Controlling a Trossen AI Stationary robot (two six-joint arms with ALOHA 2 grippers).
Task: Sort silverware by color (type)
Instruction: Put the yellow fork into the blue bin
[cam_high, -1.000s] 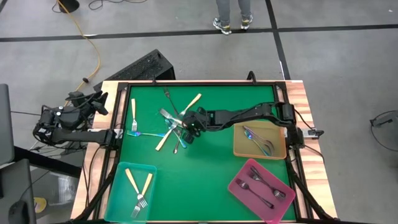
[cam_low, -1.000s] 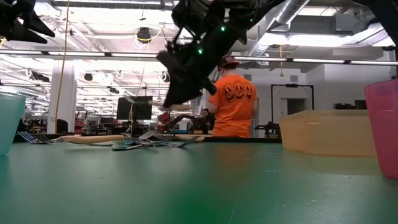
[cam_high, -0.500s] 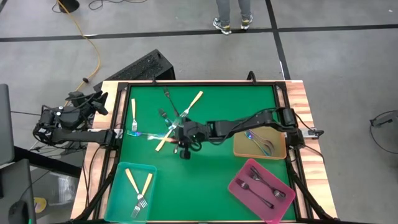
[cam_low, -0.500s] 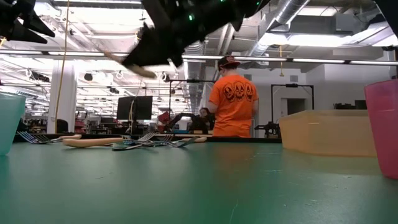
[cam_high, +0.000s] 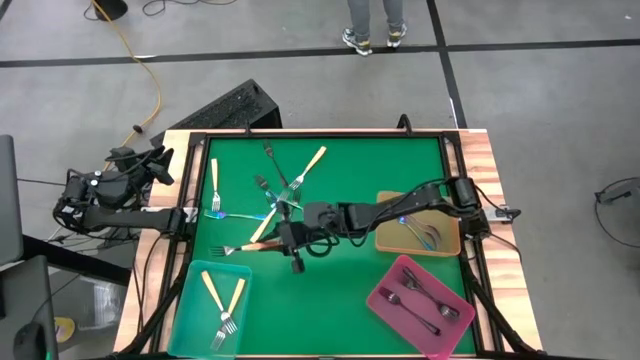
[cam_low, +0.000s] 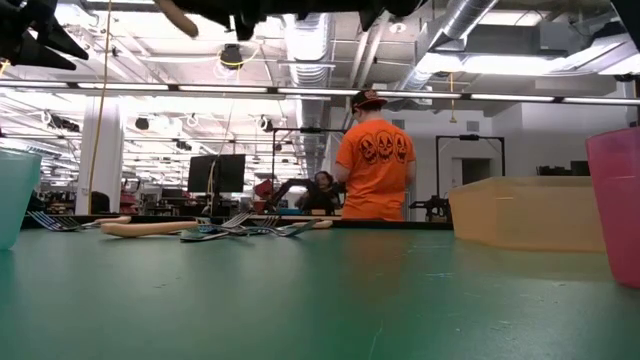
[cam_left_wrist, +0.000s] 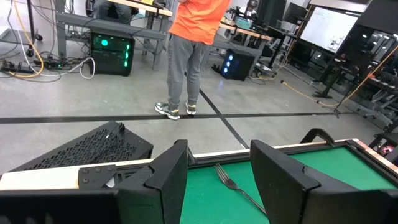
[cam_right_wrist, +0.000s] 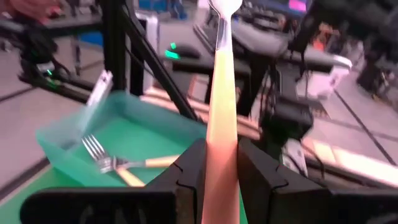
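A cream-handled fork (cam_high: 245, 248) hangs level above the green mat, with my right gripper (cam_high: 282, 243) shut on it; its tines point toward the table's left edge. The low view catches only a bit of this fork (cam_low: 182, 16) at the top. Loose silverware (cam_high: 275, 195) lies criss-crossed on the mat at the far middle: cream, dark and iridescent forks. My left gripper (cam_left_wrist: 217, 186) waits open beyond the table's left edge, above the far left corner. My right gripper pinches the fork's cream handle (cam_right_wrist: 221, 155) between its two fingers. The fingers point about level toward the table's left, along the fork. The fork sticks straight out ahead of the fingers, its head (cam_right_wrist: 224, 9) farthest away, lifted clear of the mat.
A teal tray (cam_high: 190, 300) with two cream forks stands at the near left, just to the near side of the held fork. A tan tray (cam_high: 385, 235) with iridescent forks is at the right, and a pink tray (cam_high: 385, 300) with dark forks at the near right. A person stands beyond the far edge.
My right gripper has risen from the pile and gone toward the table's near left, tipping from pointing down to about level and rolling. The cream fork has come up with it, clear of the other forks, and now lies level with its tines toward the left edge.
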